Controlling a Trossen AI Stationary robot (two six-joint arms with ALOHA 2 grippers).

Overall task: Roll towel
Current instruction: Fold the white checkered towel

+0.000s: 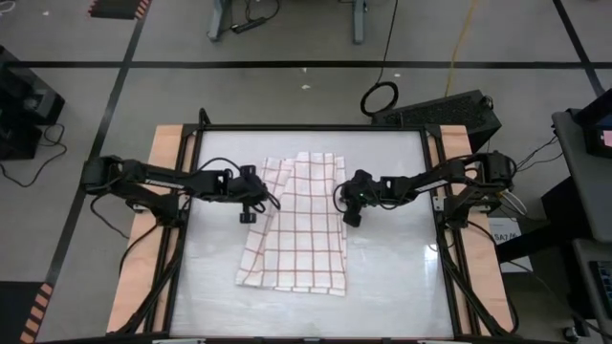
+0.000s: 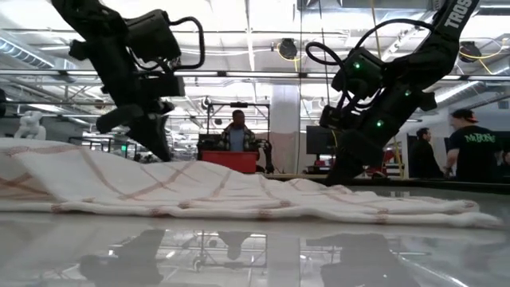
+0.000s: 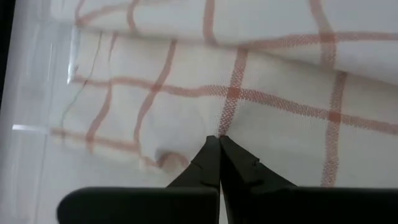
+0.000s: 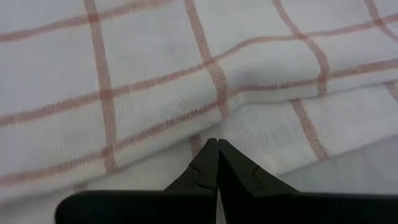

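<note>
A: You've got the towel lying in the middle of the counter, already folded lengthwise into soft layers, near end flat and a bit skewed toward the left.

B: And look where you've parked the arms: left end effector at the towel's left edge by the fold, right end effector at the right edge, directly opposite.

A: Left wrist view shows those fingers pressed tip to tip, clenched, at one of the red-brown lines. Whether any cloth is pinched between them, I can't say.

B: Same on the right wrist view: tips clamped together at the lip of the fold, hovering on or just over it. No cloth clearly caught there either.

A: So my read is you're early in the roll, one turn started at most. To do this well, get both sides level before you move, since that skewed near end will cone the roll if one arm leads.

B: Agreed. Keep the roll tight, advance both arms together toward the near edge, and stay low so the thin cloth doesn't lift and spring open
</note>
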